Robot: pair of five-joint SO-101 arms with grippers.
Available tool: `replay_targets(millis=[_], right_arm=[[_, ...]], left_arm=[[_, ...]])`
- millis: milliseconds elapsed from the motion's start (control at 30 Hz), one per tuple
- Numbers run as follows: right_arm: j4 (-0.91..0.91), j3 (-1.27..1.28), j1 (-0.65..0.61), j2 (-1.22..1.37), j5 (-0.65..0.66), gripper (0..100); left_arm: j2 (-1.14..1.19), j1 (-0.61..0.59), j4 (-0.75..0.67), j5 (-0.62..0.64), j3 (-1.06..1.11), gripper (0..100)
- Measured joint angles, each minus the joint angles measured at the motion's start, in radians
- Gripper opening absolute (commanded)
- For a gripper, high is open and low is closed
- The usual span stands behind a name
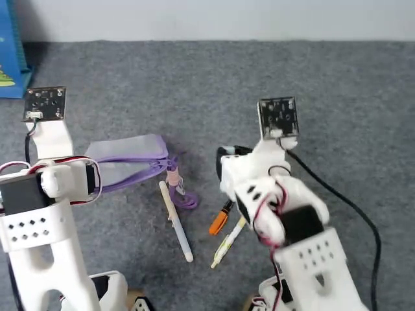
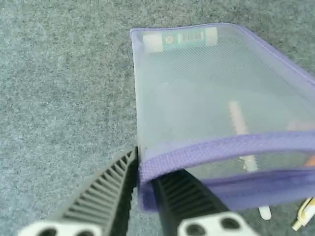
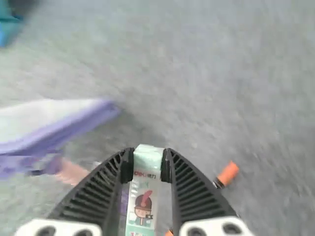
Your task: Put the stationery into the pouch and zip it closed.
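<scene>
left tool (image 2: 145, 164): pinched narrow on the purple-bound rim of the pouch (image 2: 197, 88), one finger on each side of the binding, close to a corner.
right tool (image 3: 146, 156): clamped on a small green-and-white piece (image 3: 143, 196) with a cartoon figure printed on it; the piece stands up between the fingers, over the surface.
pouch place: held up over the grey surface (image 1: 194, 84), left of the middle, just beside the left arm; its zip end points toward the pens.
edges: a pale wall (image 1: 214, 19) closes the far side; a blue object (image 1: 10, 58) sits at the far left edge.
open room: the grey surface runs broad from the pouch to the wall and off to the right of the right arm.
count: one pouch; three pens lying loose: a white pen (image 1: 176, 223), an orange marker (image 1: 218, 222) and a yellow-and-white pen (image 1: 227, 245), the last two close together but apart; one piece in the right tool; one pink piece (image 1: 172, 175) and one purple loop (image 1: 185, 199) at the zip end.
pouch look: clear mesh, lilac-tinted, purple binding, flat and rectangular, with a green-and-white label (image 2: 179, 38) at its far end. a pale stick shows through the mesh; inside or beneath, cannot tell.
</scene>
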Motion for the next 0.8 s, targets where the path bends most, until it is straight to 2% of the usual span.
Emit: replay_targets(millis=[200, 333, 800], right_arm=[[-0.011, 0.000, -0.157, -0.166, 0.003, 0.7], [-0.107, 0.002, -0.241, -0.213, 0.003, 0.7], [-0.827, 0.328, -0.388, -0.224, 0.009, 0.7]], left_arm=[[0.000, 0.000, 0.000, 0.000, 0.000, 1], [0.000, 0.000, 0.000, 0.000, 0.000, 1], [0.000, 0.000, 0.000, 0.000, 0.005, 1]])
